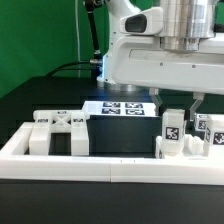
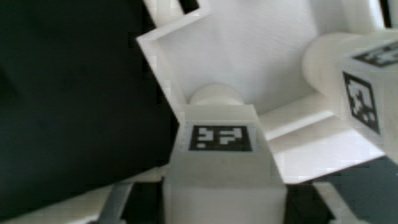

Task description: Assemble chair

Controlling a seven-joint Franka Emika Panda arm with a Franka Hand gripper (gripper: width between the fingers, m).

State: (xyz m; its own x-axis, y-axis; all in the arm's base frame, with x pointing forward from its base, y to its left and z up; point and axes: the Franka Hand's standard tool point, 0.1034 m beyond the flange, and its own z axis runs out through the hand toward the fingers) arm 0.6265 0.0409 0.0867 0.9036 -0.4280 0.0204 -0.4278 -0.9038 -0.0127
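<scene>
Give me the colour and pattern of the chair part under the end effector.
White chair part with a square black-and-white tag; clearest in the wrist view.

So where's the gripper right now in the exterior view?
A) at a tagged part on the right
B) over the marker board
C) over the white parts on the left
A: the gripper sits at the tagged chair part on the exterior view's right, away from the marker board and the white parts on the left. The wrist view shows that part between its fingers.
</scene>
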